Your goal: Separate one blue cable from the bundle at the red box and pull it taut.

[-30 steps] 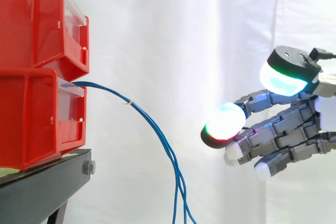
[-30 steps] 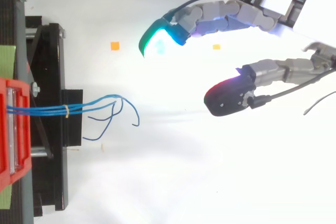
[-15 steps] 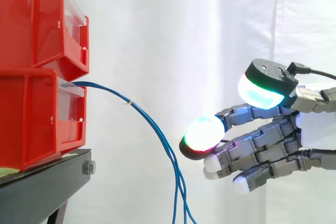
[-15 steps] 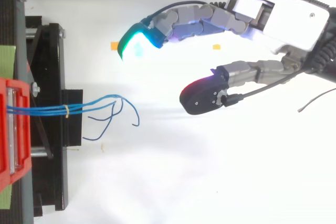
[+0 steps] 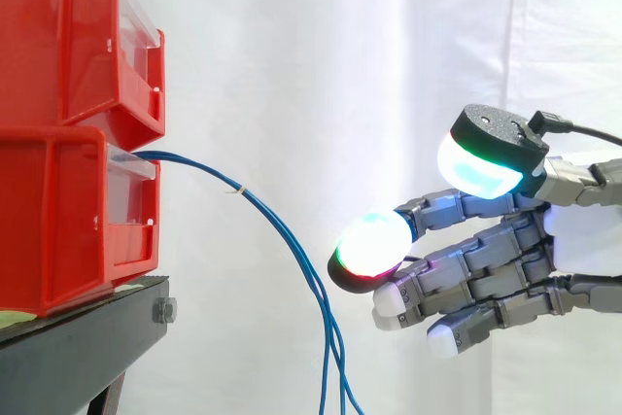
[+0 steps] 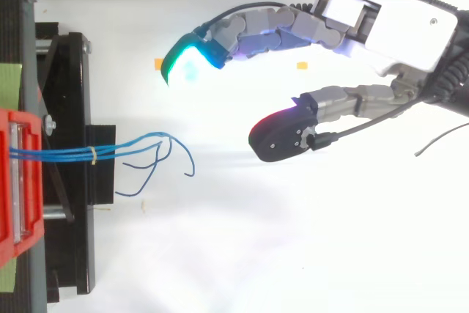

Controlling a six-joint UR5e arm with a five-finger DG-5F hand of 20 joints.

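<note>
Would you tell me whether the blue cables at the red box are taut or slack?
Slack: the blue cables sag in a curve from the red box, untouched by the open hand.

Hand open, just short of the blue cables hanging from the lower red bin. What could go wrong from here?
1. The blue cables hang almost together below the tie, so the open hand may close on several rather than one.
2. The tie binds them near the lower red bin; pulling one strand may drag the rest.
3. In the top view they end in loose curls; a grasp close to an end might slip off.
</note>
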